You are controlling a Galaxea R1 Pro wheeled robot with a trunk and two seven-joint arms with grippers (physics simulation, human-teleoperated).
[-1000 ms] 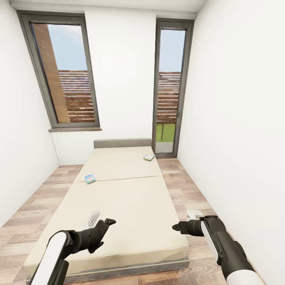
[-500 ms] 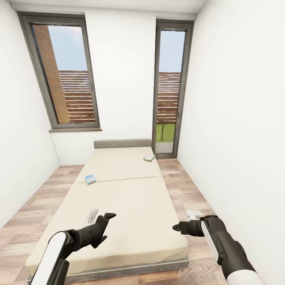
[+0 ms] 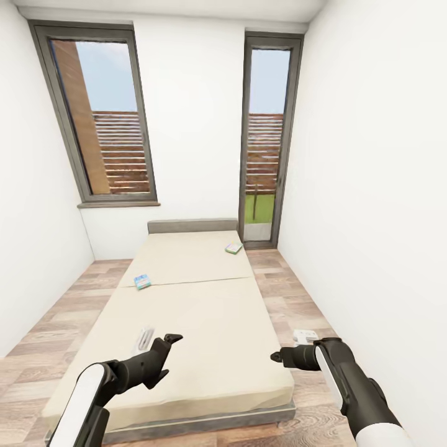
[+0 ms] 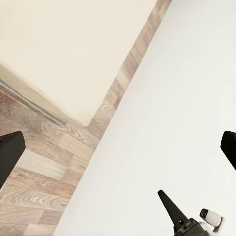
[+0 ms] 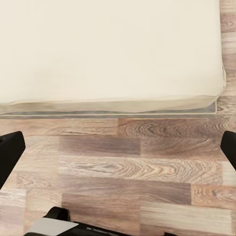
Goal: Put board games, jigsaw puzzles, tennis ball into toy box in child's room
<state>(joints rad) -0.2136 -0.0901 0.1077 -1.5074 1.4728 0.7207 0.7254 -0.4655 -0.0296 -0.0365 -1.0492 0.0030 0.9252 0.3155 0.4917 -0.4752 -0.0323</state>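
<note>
Plain white walls are enclosing a narrow room, and pale daylight is coming in through two tall dark-framed windows in the far wall, the right one reaching down to the floor. Outside, a slatted wooden fence and blue sky are showing. A wood-plank floor in grey-brown tones is running along both sides of a large low bed with a beige mattress and dark grey frame.
</note>
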